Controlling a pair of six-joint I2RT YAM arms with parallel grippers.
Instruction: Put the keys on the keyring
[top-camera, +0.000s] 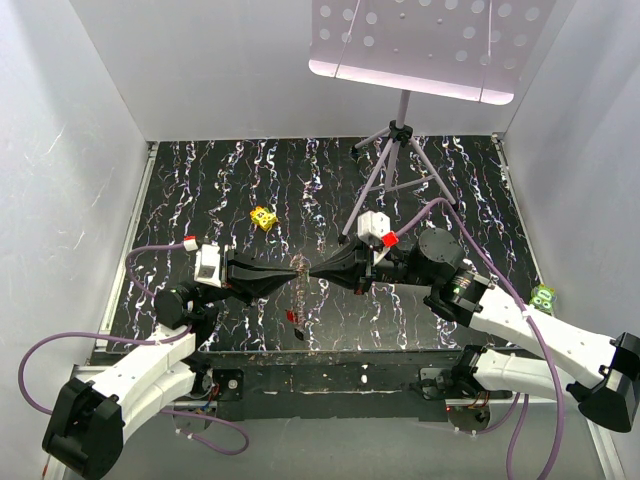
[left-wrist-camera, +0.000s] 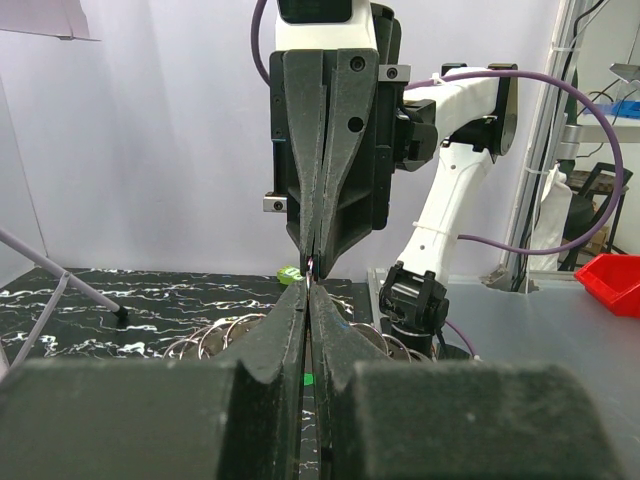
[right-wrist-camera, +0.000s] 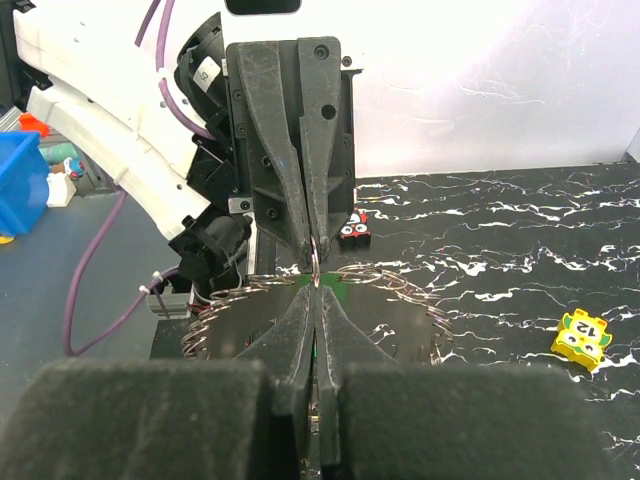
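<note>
Here we are holding the thin silvery wire keyring (right-wrist-camera: 314, 264) up over the black, white-veined bench (top-camera: 200, 180). The left gripper (right-wrist-camera: 312, 243) and right gripper (right-wrist-camera: 314, 292) are both pressed together on it, tip to tip. We are judging that such springy, slippery wire wants firm, steady pinches while one coil is being pried apart. What looks like a tiny red-headed key (top-camera: 291, 316) is lying on the bench below, hard and smooth.
</note>
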